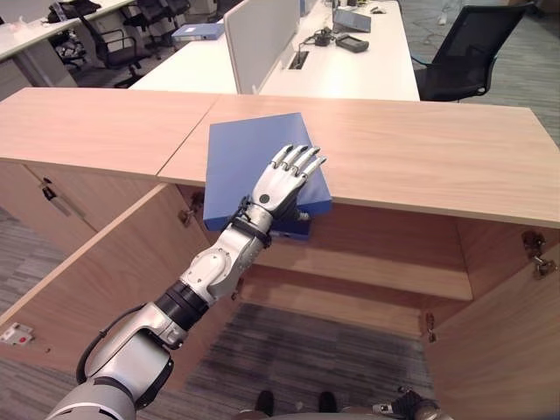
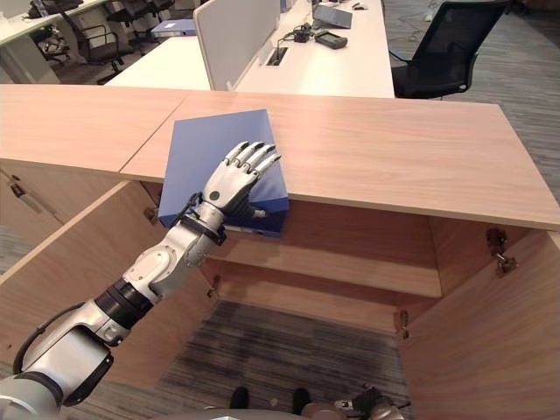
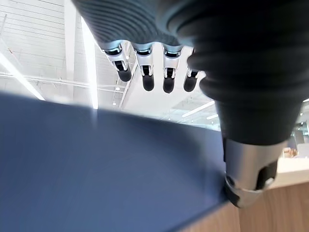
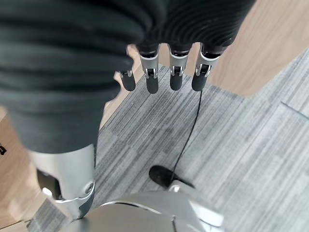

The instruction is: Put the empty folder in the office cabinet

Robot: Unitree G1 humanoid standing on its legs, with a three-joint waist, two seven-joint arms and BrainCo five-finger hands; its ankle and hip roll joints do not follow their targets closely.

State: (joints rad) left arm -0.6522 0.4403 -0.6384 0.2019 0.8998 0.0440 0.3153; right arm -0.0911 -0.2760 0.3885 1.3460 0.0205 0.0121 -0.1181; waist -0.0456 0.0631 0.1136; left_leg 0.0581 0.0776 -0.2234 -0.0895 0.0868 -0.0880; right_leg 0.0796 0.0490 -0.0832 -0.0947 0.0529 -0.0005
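At the far left an open cabinet door [image 1: 79, 262] stands swung out toward the robot, and the left arm reaches past it up to the wooden cabinet top [image 1: 420, 149]. There the blue folder [image 1: 254, 157] lies flat, its near edge hanging out over the front lip above the open cabinet interior [image 1: 350, 271]. The left hand [image 1: 282, 182] hovers just above the folder's cover with its fingers [image 1: 302, 159] straight and spread, gripping nothing; the wrist view shows them extended past the blue cover. The likely trouble is that a flat palm has only friction to work with: if it drags the folder further out, the folder may tip off the lip and drop to the carpeted floor [image 1: 289, 350] instead of landing on the inner shelf [image 1: 367, 262]. To the right, the other cabinet door [image 1: 507, 341] is also open. The right hand [image 4: 164, 72] hangs low over the floor, fingers straight and empty, too far down to catch a fall.
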